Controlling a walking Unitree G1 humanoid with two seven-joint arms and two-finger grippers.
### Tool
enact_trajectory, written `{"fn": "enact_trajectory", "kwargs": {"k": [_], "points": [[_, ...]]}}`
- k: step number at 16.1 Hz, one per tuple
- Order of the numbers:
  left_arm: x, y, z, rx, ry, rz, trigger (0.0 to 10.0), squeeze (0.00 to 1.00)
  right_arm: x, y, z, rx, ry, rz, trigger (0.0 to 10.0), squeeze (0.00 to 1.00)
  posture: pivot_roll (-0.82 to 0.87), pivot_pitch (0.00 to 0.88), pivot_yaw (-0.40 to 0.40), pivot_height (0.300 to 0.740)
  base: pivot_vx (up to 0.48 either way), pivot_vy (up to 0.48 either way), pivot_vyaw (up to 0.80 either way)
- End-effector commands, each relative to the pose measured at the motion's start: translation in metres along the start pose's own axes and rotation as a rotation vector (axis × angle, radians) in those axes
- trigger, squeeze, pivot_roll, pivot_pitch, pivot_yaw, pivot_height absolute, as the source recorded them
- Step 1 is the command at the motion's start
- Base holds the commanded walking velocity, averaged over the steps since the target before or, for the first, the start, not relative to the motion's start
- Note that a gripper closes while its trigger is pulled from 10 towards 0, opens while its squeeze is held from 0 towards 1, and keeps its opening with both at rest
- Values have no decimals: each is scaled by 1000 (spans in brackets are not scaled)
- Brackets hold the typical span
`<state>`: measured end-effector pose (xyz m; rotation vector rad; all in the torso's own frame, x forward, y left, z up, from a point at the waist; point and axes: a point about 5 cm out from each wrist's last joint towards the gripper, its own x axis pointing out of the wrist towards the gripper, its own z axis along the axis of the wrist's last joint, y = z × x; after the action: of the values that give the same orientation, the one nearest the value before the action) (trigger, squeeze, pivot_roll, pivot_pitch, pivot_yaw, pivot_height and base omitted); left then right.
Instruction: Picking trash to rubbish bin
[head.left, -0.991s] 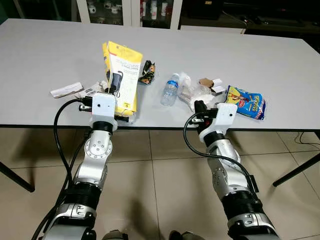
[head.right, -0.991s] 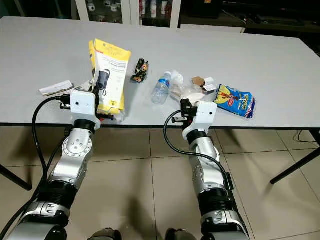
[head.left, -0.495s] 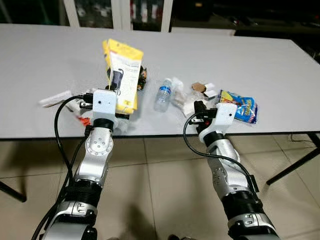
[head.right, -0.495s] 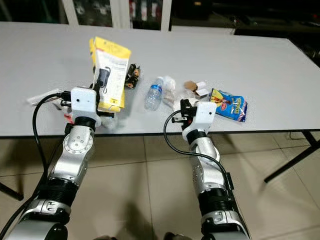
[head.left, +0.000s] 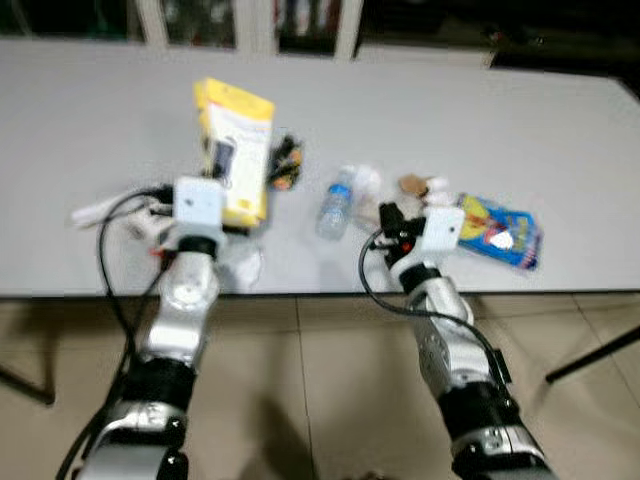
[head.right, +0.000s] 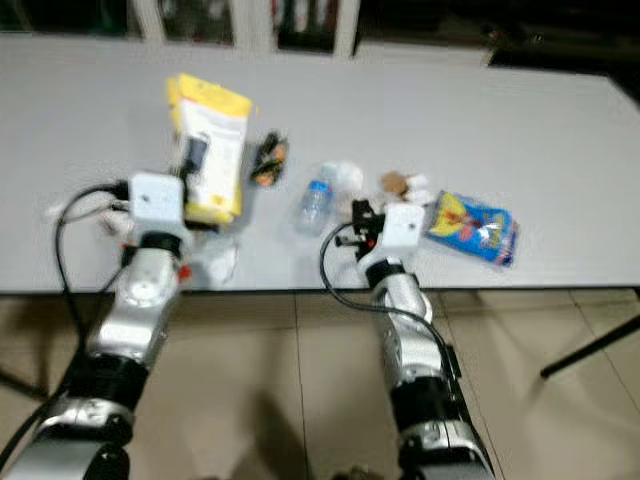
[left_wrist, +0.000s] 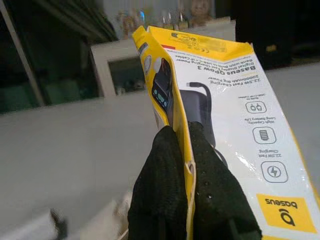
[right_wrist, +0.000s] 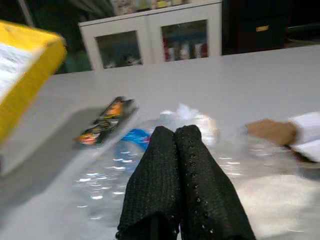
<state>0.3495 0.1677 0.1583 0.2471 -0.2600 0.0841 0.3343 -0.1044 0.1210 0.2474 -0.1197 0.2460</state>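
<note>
My head camera is shifting and blurring compared with a moment ago, so the whole scene is sliding in view, while my left end effector is still clamping the yellow package upright, as it was 1 second back. Its 2 fingers are pinching the package's edge between them, holding it lifted above the near part of the surface.

My right end effector is hovering with its fingers pressed together on nothing, just above the surface's near edge. The clear plastic bottle is lying on its side just beyond its tips, with crumpled clear plastic beside it. A little farther, a dark snack wrapper is resting near the package, and the blue snack bag is sitting off to my right. White paper scraps are lying by my left wrist.

My worry is the thin pinch on the package: it is tall and top-heavy, so walking or swinging could make it twist out and drop.
</note>
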Motion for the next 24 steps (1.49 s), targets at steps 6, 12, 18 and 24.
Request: {"fn": "enact_trajectory", "kwargs": {"k": [6,12,18,24], "points": [[8,-5,19,-12,-67,-8,10000,0,-4,-6,-1,5,2,-21,10000,0,-9,38,-73,740,337,0,0],[10,-5,23,-14,-77,-14,10000,0,-4,-4,-2,11,6,-13,10000,0,-6,25,-72,740,342,0,0],[12,-5,26,-18,-82,-14,10000,0,-5,-4,-3,12,7,-17,10000,0,-11,40,-70,740,342,0,0],[11,-10,27,-30,-85,-41,10000,0,-4,-4,-3,13,11,-15,10000,0,-8,61,-74,740,94,0,0]]}}
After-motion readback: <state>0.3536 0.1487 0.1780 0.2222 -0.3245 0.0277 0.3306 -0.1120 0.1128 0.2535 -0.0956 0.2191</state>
